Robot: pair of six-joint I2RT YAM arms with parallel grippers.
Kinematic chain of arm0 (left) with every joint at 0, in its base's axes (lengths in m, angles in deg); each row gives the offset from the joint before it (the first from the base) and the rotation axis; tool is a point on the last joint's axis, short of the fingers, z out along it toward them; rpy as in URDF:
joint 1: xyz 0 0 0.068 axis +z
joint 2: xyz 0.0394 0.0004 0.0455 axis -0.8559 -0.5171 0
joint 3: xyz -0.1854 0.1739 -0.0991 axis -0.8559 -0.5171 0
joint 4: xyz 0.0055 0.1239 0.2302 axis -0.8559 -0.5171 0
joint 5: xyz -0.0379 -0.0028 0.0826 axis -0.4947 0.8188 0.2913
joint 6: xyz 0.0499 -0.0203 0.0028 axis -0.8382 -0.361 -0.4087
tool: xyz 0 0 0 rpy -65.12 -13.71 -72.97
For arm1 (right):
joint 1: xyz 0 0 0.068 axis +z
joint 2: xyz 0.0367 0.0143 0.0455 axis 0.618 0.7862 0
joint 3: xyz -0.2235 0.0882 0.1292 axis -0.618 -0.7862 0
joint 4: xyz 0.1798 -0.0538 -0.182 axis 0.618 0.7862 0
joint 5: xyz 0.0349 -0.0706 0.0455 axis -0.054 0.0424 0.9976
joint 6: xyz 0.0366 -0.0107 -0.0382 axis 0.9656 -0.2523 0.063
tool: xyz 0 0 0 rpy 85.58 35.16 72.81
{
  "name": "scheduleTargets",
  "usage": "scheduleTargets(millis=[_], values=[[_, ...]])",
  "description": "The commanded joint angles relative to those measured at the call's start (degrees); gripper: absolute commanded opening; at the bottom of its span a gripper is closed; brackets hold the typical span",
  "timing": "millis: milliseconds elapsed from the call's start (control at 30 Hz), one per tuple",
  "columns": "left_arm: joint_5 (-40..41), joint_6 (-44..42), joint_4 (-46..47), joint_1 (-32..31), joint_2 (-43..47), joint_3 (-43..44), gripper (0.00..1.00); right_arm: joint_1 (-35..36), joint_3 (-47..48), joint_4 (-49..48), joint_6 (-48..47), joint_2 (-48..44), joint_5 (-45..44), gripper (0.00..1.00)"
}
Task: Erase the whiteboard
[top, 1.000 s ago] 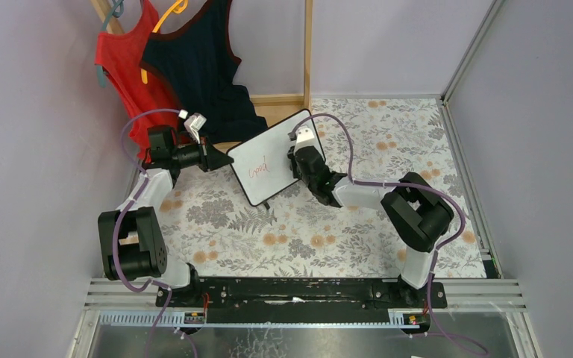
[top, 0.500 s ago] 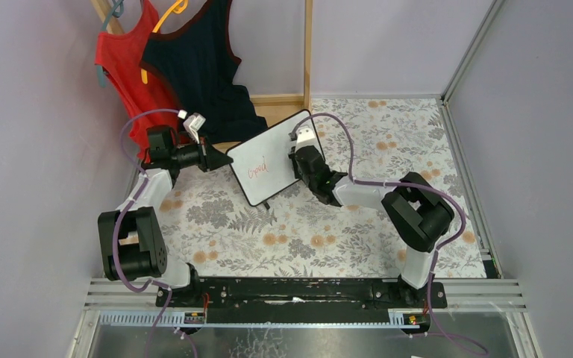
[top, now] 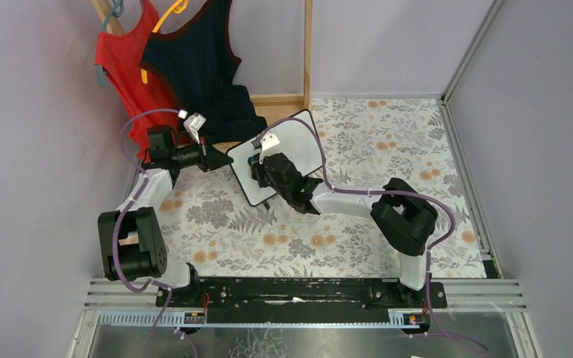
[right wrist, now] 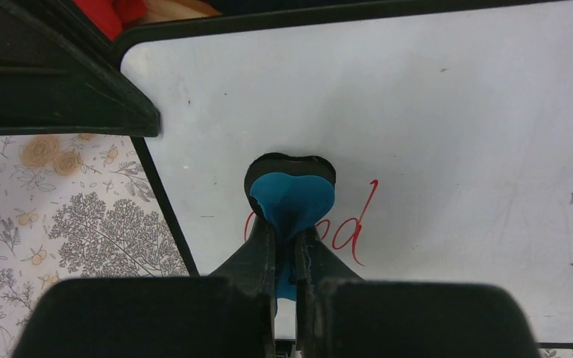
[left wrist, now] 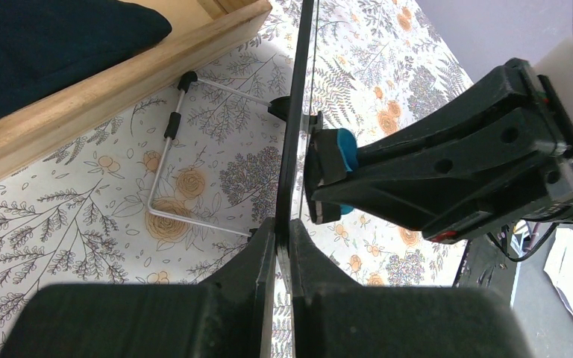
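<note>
Whiteboard (top: 298, 145) edge within left claw (left wrist: 283, 231)

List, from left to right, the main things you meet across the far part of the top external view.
red top → dark top → wooden frame post → bare wall

A small black-rimmed rectangular whiteboard (top: 302, 138) stands on edge at the back left of the floral-cloth surface (top: 358, 224). The left hand (top: 224, 159) clamps its left edge. The right hand (top: 257, 165), in front of its face, holds a blue heart-shaped eraser pad (right wrist: 291, 195) against the red handwriting (right wrist: 351, 231). Behind the board lies a bent wire stand (left wrist: 166, 160), then a wooden frame (top: 283, 99), with a red top (top: 127, 74) and a dark top (top: 194, 60) hanging at the left.
</note>
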Motion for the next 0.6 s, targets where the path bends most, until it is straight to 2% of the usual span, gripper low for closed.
scheduleTargets(millis=[0, 300, 567], values=[[0.33, -2.37, -0.19, -0.02, 1.33, 0.83, 0.0, 0.15, 3.5, -1.74, 0.89, 1.97, 0.87, 0.0], [0.37, -2.44, -0.13, 0.02, 1.5, 0.92, 0.0, -0.84, 2.51, -0.63, -3.65, 1.44, -4.71, 0.0], [0.39, -2.61, -0.19, 0.06, 1.59, 0.71, 0.0, -6.84, -1.08, -1.07, -4.99, -1.86, -4.69, 0.0]])
